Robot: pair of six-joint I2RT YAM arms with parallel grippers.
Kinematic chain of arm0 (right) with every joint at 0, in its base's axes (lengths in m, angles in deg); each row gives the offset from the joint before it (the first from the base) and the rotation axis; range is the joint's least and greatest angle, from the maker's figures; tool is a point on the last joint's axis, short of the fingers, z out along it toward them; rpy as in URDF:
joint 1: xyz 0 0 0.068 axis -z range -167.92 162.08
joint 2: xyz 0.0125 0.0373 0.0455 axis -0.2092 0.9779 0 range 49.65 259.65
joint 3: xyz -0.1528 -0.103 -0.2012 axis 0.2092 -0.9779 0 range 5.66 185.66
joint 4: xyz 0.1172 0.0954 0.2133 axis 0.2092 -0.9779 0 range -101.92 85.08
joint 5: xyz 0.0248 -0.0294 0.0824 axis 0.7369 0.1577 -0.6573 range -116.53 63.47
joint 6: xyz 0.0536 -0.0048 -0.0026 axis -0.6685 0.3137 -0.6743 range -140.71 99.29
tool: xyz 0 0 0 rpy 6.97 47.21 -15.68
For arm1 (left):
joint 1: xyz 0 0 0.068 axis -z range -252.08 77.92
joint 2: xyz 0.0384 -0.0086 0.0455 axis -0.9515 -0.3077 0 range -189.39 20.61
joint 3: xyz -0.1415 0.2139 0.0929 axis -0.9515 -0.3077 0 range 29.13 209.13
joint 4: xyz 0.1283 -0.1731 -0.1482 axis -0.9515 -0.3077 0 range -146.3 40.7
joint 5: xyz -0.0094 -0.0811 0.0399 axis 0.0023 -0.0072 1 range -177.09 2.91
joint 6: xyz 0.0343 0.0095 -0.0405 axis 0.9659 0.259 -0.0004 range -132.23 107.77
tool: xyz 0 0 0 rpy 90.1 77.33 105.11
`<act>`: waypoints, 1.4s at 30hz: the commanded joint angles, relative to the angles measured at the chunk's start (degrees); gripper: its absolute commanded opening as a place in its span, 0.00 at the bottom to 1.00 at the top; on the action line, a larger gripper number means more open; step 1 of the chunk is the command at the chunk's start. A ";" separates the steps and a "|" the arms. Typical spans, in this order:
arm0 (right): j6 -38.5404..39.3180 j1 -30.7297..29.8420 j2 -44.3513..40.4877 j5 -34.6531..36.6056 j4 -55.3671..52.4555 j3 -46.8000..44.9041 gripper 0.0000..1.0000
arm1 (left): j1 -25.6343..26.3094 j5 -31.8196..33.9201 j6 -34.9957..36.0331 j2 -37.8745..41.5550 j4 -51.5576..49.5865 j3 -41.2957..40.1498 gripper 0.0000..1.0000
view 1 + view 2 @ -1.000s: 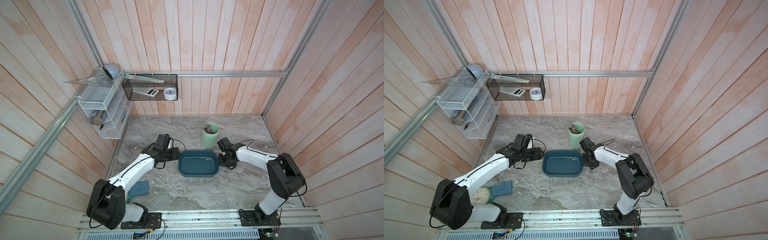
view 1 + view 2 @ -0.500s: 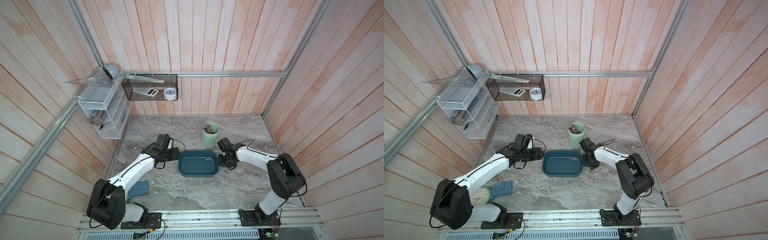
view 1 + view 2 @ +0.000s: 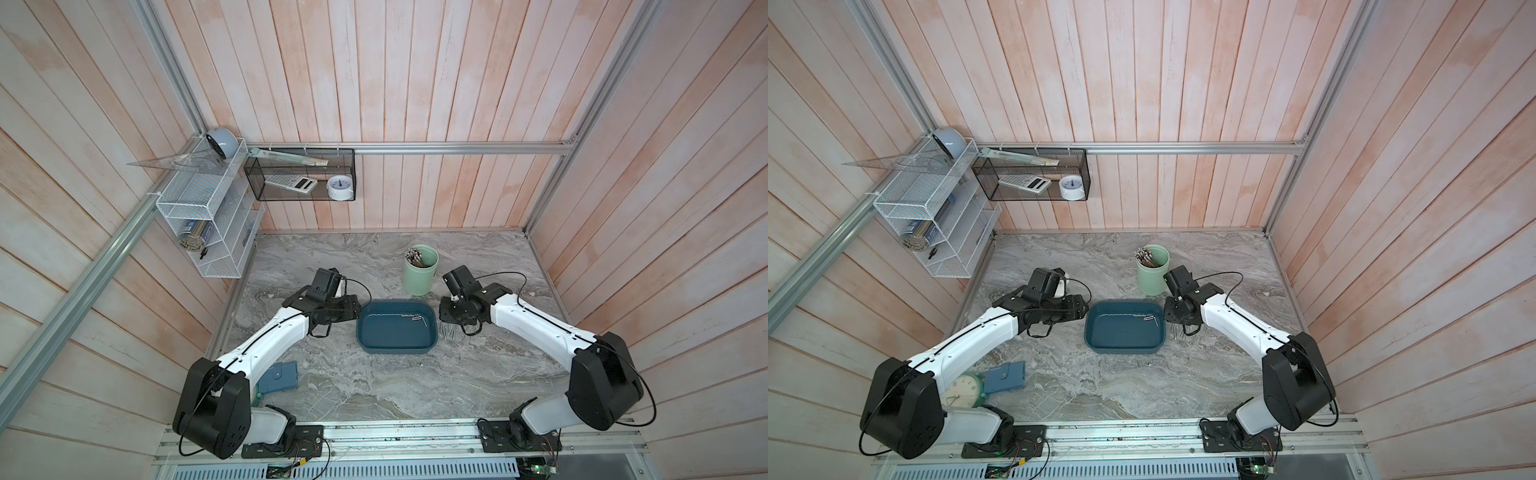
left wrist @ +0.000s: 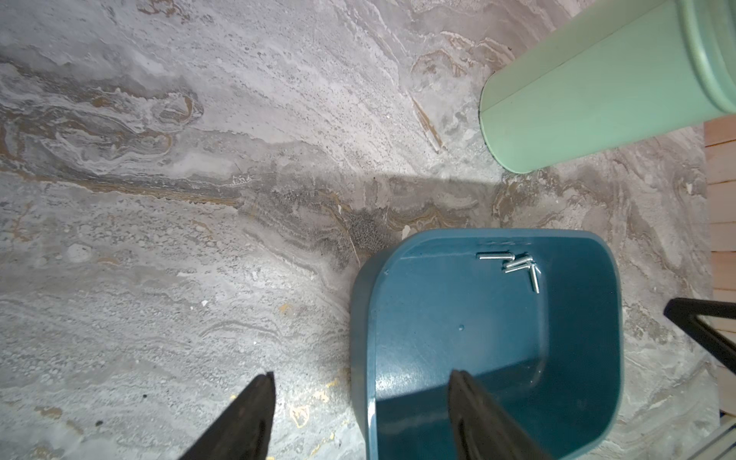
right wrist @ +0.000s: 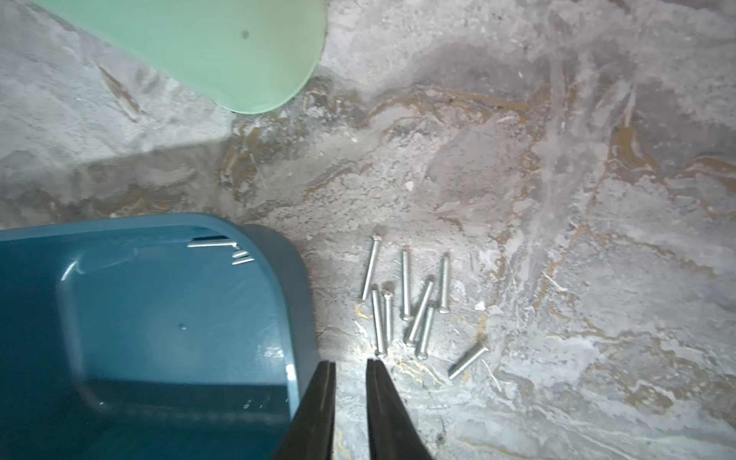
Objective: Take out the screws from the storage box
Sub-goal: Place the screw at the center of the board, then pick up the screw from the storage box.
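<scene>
The storage box (image 3: 395,347), a dark teal tray, sits mid-table in both top views (image 3: 1121,338). A few screws (image 4: 513,265) lie in its far right corner (image 5: 235,251). Several more screws (image 5: 410,306) lie loose on the marble just right of the box (image 3: 451,332). My left gripper (image 4: 362,376) is open, its fingers straddling the box's left wall without touching it. My right gripper (image 5: 350,361) hangs just outside the box's right wall, next to the loose screws. Its jaws stand a narrow gap apart with nothing between them.
A pale green cup (image 3: 420,270) with brownish sticks stands just behind the box's right end, close to my right wrist. A blue-grey case (image 3: 278,376) and a small clock (image 3: 963,392) lie at the front left. Wire shelves (image 3: 208,224) hang on the left and back walls.
My right gripper's jaws have parted slightly beside the box. It has also risen, while my left arm has stayed where it was.
</scene>
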State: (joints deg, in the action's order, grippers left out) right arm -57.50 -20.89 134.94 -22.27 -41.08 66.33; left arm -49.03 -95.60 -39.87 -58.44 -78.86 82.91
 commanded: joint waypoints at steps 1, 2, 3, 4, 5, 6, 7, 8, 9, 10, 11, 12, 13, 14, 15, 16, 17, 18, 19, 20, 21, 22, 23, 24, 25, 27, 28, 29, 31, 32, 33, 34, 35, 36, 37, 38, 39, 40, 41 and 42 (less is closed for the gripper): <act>1.06 -4.18 1.66 -0.72 0.57 3.21 0.21 | 0.24 0.41 0.24 -0.14 0.60 0.92 0.74; 1.53 -5.65 3.07 -0.43 0.51 4.82 0.21 | 0.24 0.42 0.30 -0.10 0.56 0.97 0.74; 2.11 -6.97 4.60 -0.24 0.13 6.48 0.21 | 0.24 0.41 0.30 -0.15 0.56 0.88 0.74; 3.02 -8.28 6.48 0.09 -1.16 8.91 0.21 | 0.23 0.49 0.39 -0.14 0.56 0.89 0.74; 3.79 -9.54 8.77 1.15 -2.94 11.41 0.21 | 0.24 0.52 0.31 -0.12 0.57 0.89 0.74; 4.28 -10.46 10.70 2.23 -4.67 13.73 0.20 | 0.23 0.52 0.37 0.00 0.62 0.89 0.74; 4.97 -11.30 12.71 3.59 -6.75 15.92 0.20 | 0.24 0.52 0.37 -0.06 0.57 0.89 0.74; 5.35 -11.86 14.59 5.02 -8.94 17.88 0.20 | 0.24 0.59 0.39 -0.05 0.56 0.89 0.74; 5.54 -12.02 15.95 5.83 -10.35 19.14 0.19 | 0.24 0.59 0.38 -0.06 0.51 0.89 0.74; 5.63 -12.03 17.13 6.27 -11.53 19.93 0.19 | 0.24 0.60 0.35 -0.05 0.49 0.85 0.74; 5.85 -12.03 18.05 6.42 -12.02 20.25 0.19 | 0.24 0.60 0.34 -0.05 0.54 0.89 0.74; 5.90 -12.07 18.65 6.63 -12.22 20.30 0.19 | 0.24 0.56 0.39 0.02 0.55 0.89 0.74; 5.95 -12.05 19.08 6.62 -12.20 20.13 0.19 | 0.24 0.60 0.33 0.04 0.58 0.89 0.74; 5.86 -12.03 19.43 6.78 -12.17 19.88 0.19 | 0.24 0.60 0.39 0.03 0.54 0.89 0.74; 5.78 -12.03 19.76 7.04 -12.25 19.71 0.20 | 0.24 0.60 0.38 0.03 0.56 0.89 0.74; 5.56 -12.03 20.07 7.33 -12.43 19.56 0.20 | 0.24 0.60 0.38 0.01 0.56 0.89 0.75; 5.46 -12.01 20.49 7.69 -12.53 19.43 0.20 | 0.24 0.57 0.32 -0.01 0.57 0.85 0.75; 5.41 -12.03 20.81 7.88 -12.58 19.34 0.20 | 0.24 0.66 0.30 -0.04 0.56 0.89 0.75; 5.42 -12.02 21.27 8.05 -12.56 19.32 0.20 | 0.24 0.62 0.29 -0.05 0.60 0.89 0.74; 5.41 -12.03 21.84 8.14 -12.68 19.40 0.21 | 0.24 0.68 0.30 -0.04 0.64 0.87 0.75; 5.42 -12.01 22.36 8.30 -12.77 19.51 0.21 | 0.24 0.69 0.32 -0.04 0.57 0.89 0.75; 5.51 -12.03 22.92 8.52 -12.92 19.51 0.21 | 0.24 0.77 0.30 -0.11 0.60 0.89 0.75; 5.46 -12.03 23.60 9.02 -13.20 19.90 0.21 | 0.24 0.78 0.23 -0.14 0.56 0.90 0.75; 5.51 -12.03 24.17 9.53 -13.55 20.29 0.21 | 0.24 0.76 0.35 -0.17 0.56 0.85 0.75; 5.59 -12.04 24.83 9.97 -13.89 20.66 0.21 | 0.24 0.78 0.39 -0.06 0.58 0.81 0.75; 5.83 -12.04 26.06 10.63 -14.49 21.45 0.22 | 0.24 0.94 0.35 -0.14 0.56 0.87 0.75; 5.90 -12.05 26.72 11.07 -14.70 21.82 0.22 | 0.24 0.95 0.39 -0.14 0.62 0.84 0.75; 6.03 -12.03 27.29 11.43 -14.94 22.12 0.22 | 0.24 0.95 0.38 -0.14 0.71 0.84 0.75; 6.07 -12.03 27.98 12.18 -15.14 22.62 0.22 | 0.24 0.91 0.39 -0.14 0.56 0.81 0.75; 6.09 -12.03 28.29 12.59 -15.23 22.72 0.22 | 0.24 0.90 0.37 -0.13 0.73 0.80 0.75; 6.12 -12.03 28.57 12.98 -15.24 22.94 0.23 | 0.24 1.02 0.35 -0.14 0.67 0.80 0.75; 6.09 -12.03 28.84 13.36 -15.30 23.09 0.23 | 0.24 0.98 0.37 -0.14 0.69 0.89 0.75; 6.12 -11.95 29.11 13.67 -15.34 23.29 0.23 | 0.24 0.91 0.39 -0.23 0.71 0.93 0.75; 6.11 -11.97 29.34 13.88 -15.28 23.35 0.23 | 0.24 0.95 0.37 -0.26 0.65 0.89 0.75; 6.20 -11.97 29.63 14.07 -15.25 23.51 0.24 | 0.26 0.97 0.39 -0.15 0.68 0.85 0.75; 6.29 -12.01 29.90 14.21 -15.21 23.58 0.24 | 0.24 1.04 0.39 -0.14 0.66 0.89 0.76; 6.37 -11.99 30.22 14.47 -15.09 23.65 0.24 | 0.24 1.04 0.44 -0.13 0.72 0.87 0.76; 6.39 -11.95 30.57 14.88 -15.08 23.66 0.24 | 0.24 1.04 0.35 -0.15 0.72 0.89 0.76; 6.47 -11.94 30.86 15.23 -14.94 23.76 0.24 | 0.24 1.04 0.41 -0.14 0.73 0.94 0.75; 6.55 -11.97 31.20 15.53 -14.61 23.88 0.24 | 0.24 1.04 0.44 -0.09 0.79 0.89 0.76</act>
State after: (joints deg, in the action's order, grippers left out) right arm -51.86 -33.00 164.23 -9.38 -54.68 88.82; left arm -49.03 -95.58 -39.87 -58.44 -78.86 82.91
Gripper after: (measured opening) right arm 0.242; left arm 0.755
